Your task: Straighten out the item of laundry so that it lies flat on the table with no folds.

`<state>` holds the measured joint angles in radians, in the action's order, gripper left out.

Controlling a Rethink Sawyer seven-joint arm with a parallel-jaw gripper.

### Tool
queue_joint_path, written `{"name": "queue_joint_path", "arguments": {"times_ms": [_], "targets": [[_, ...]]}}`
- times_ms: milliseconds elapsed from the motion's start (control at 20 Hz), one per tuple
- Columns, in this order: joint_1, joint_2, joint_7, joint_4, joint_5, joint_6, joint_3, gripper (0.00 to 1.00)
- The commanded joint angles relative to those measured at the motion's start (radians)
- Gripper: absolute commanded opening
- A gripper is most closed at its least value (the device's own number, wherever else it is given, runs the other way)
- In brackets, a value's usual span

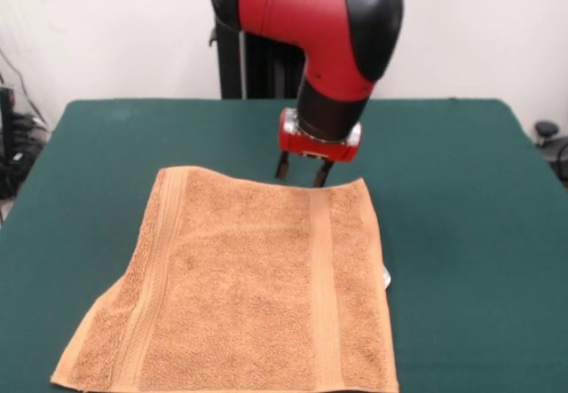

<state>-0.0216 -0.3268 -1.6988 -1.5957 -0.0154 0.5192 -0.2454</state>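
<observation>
Green felt table (461, 198) carries the orange-tan terry towel (244, 286), soft, light and limp, best pinched at a corner; the gripper (303, 173) hangs empty, fingers parted, at its far edge

I'm seeing an orange-tan towel (240, 295) with flat woven bands lying on the dark green table (461, 233), just beneath the red-and-black arm (328, 29).
</observation>
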Motion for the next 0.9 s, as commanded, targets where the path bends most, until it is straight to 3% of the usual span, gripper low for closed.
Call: {"name": "queue_joint_path", "arguments": {"times_ms": [50, 150, 450, 900], "targets": [[-0.061, 0.038, -0.284, 0.08, -0.081, 0.033, 0.015, 1.0], [-0.066, 0.028, -0.278, 0.102, -0.087, 0.081, 0.011, 1.0], [-0.114, 0.116, -0.354, 0.178, -0.137, 0.049, -0.011, 1.0], [-0.173, 0.142, -0.38, 0.223, -0.197, 0.101, -0.06, 1.0]]}}
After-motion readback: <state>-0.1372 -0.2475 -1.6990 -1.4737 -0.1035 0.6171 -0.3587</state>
